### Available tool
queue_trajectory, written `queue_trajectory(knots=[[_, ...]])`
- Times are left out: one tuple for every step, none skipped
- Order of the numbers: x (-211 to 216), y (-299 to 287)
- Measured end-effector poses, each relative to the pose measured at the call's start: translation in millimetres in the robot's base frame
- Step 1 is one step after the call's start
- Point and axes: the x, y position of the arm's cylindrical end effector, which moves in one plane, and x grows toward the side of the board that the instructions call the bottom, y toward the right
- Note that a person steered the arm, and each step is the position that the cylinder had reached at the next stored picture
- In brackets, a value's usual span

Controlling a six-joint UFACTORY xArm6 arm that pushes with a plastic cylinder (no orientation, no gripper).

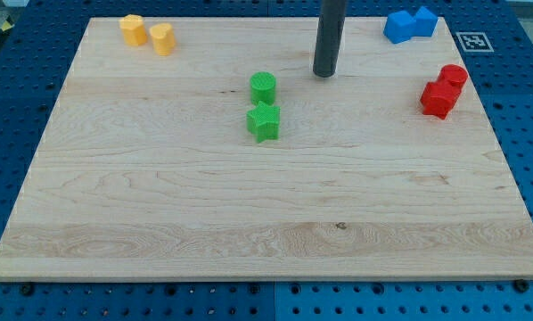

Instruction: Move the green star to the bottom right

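The green star (263, 122) lies on the wooden board (249, 205), a little above and left of the board's middle. A green cylinder (263, 86) stands just above it, nearly touching. My tip (325, 73) is the lower end of the dark rod, up and to the right of the green cylinder, apart from both green blocks.
Two yellow blocks (134, 28) (162, 39) sit at the top left. Two blue blocks (410, 24) sit together at the top right. A red cylinder (454, 77) and a red block (438, 99) sit at the right edge.
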Motion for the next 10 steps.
queue_trajectory(knots=[[0.0,0.0],[-0.1,-15.5],[7.4,-80.4],[31.8,-159.8],[40.9,-160.8],[60.1,-145.4],[90.1,-136.9],[96.3,-101.5],[104.3,-67.4],[134.9,-51.7]])
